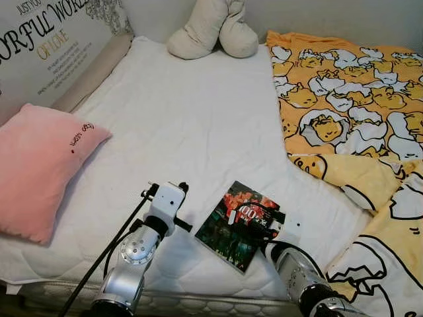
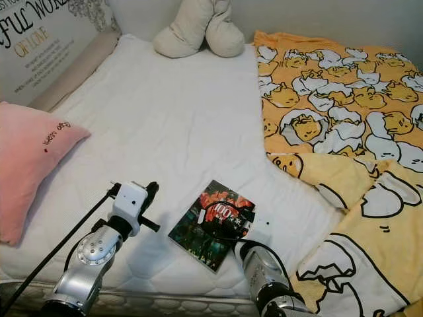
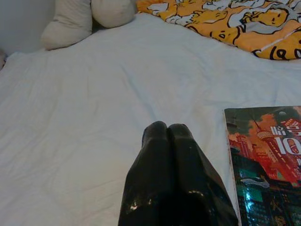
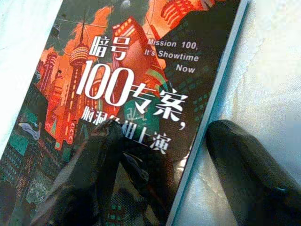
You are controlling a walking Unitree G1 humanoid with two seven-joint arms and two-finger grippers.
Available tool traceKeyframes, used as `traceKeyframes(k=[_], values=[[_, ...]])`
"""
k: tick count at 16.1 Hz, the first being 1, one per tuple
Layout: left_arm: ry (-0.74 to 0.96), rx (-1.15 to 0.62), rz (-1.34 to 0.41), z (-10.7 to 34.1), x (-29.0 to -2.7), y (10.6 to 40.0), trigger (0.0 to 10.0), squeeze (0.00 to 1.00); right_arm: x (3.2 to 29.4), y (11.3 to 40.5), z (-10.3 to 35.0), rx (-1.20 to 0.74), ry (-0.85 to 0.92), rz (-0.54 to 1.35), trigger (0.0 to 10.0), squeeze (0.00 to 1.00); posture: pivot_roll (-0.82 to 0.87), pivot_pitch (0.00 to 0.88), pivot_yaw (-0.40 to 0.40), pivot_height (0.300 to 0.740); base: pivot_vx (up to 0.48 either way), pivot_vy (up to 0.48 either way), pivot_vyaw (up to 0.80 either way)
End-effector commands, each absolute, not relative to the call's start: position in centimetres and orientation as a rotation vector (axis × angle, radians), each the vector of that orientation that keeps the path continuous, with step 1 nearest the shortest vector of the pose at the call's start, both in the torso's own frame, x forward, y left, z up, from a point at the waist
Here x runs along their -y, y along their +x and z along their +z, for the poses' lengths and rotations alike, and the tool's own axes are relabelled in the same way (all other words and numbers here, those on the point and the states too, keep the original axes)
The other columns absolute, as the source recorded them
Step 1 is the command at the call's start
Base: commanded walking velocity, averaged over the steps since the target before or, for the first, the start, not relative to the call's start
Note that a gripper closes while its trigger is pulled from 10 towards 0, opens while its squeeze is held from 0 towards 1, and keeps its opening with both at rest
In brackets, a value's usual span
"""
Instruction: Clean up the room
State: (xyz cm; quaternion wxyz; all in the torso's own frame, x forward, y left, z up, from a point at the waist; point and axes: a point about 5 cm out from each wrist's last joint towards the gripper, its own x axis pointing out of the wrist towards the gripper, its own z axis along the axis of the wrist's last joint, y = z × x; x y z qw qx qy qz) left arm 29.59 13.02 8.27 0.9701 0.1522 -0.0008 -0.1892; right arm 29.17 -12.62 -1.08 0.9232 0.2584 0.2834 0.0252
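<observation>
The book (image 1: 238, 224) lies on the white bed (image 1: 198, 125) at the lower middle of the frame, the right claw (image 4: 164, 160) spread over its edge to pinch next, the left claw (image 3: 168, 136) pressed together beside it.

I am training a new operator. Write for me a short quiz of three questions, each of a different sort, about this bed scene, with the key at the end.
1. True or false: the right tool is open, with one finger on the cover of the book and the other on the white mattress cover beside its edge.
2. Which thing lies at the robot's left? A) the pink pillow B) the yellow blanket C) the beige cushion
3. Fill in: the fingers of the left tool are pressed ____.

Key: 1 true; 2 A; 3 together.
</observation>
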Motion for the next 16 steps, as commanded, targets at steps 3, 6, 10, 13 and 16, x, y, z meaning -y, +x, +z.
traceKeyframes(k=[3, 6, 10, 13, 16], values=[[0.322, 0.003, -0.384, 8.5, -13.0, 29.5, 10.0, 0.00, 11.1, 28.2, -2.1, -0.695, 0.559, 0.081, 0.0, 0.00, 0.31, 0.111, 0.010, 0.740, 0.000, 0.000, 0.00], [0.327, 0.004, -0.384, 8.5, -12.9, 29.5, 10.0, 0.00, 10.7, 28.5, -1.8, -0.689, 0.574, 0.076, 0.0, 0.00, 0.31, 0.122, 0.013, 0.740, 0.000, 0.000, 0.00], [0.328, 0.002, -0.390, 8.4, -12.6, 29.6, 10.0, 0.00, 11.0, 29.0, -1.3, -0.663, 0.574, 0.068, 0.0, 0.00, 0.29, 0.116, 0.011, 0.740, 0.000, 0.000, 0.00], [0.323, 0.010, -0.393, 8.6, -12.1, 30.4, 10.0, 0.00, 11.0, 30.4, 0.1, -0.575, 0.569, 0.096, 0.0, 0.00, 0.26, 0.084, 0.004, 0.740, 0.000, 0.000, 0.00], [0.316, 0.036, -0.394, 9.4, -11.5, 31.9, 10.0, 0.00, 10.3, 32.3, 2.8, -0.425, 0.491, 0.181, 0.0, 0.00, 0.21, 0.019, 0.015, 0.740, 0.000, 0.000, 0.00]])
